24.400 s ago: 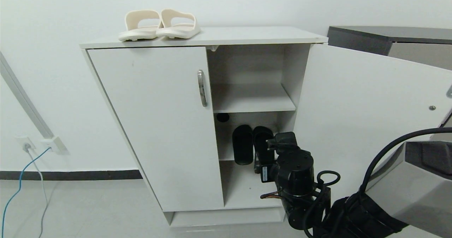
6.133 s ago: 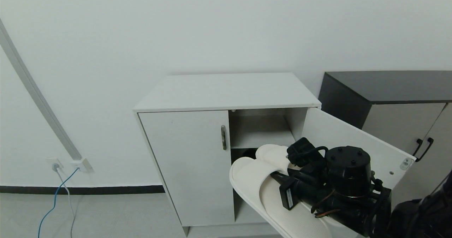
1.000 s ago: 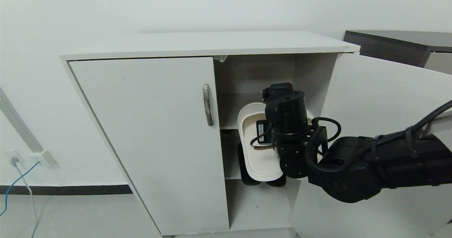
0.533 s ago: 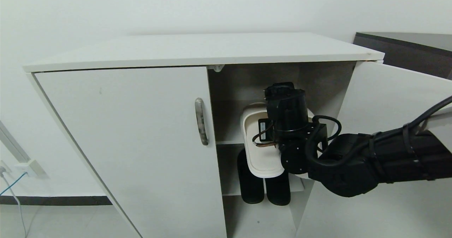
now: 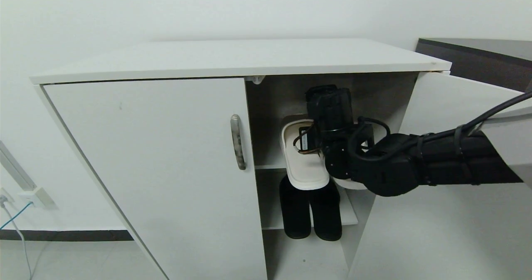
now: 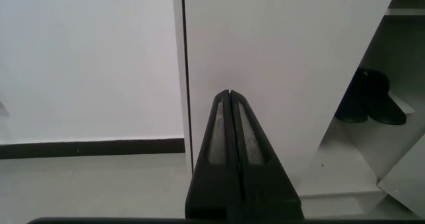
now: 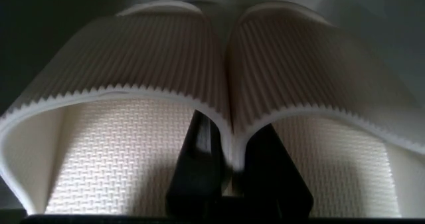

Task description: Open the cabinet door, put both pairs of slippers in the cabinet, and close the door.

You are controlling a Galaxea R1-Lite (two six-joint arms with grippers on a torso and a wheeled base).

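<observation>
**Placing the cream pair on the shelf.** The right tool [image 7: 229,127] is clamped on the cream slippers [image 7: 133,58], with one finger inside each shoe pinching the two inner strap walls together. The pair projects ahead of the tool into the open bay of the cabinet [image 5: 232,57], over the upper shelf [image 5: 266,160], with the heels overhanging the shelf's front edge. The black slippers [image 5: 309,209] lie on the shelf below the tool. The wrist hides the soles, so contact with the shelf cannot be confirmed.

Good practice:
- Advance level until the heels pass the shelf edge.
- Lower the pair flat and part the fingers.
- Withdraw straight back so the straps do not snag, keeping clear of the open door [image 5: 432,105] beside the arm.

The left tool [image 6: 229,117], fingers together and empty, faces the closed door [image 5: 145,168].
</observation>
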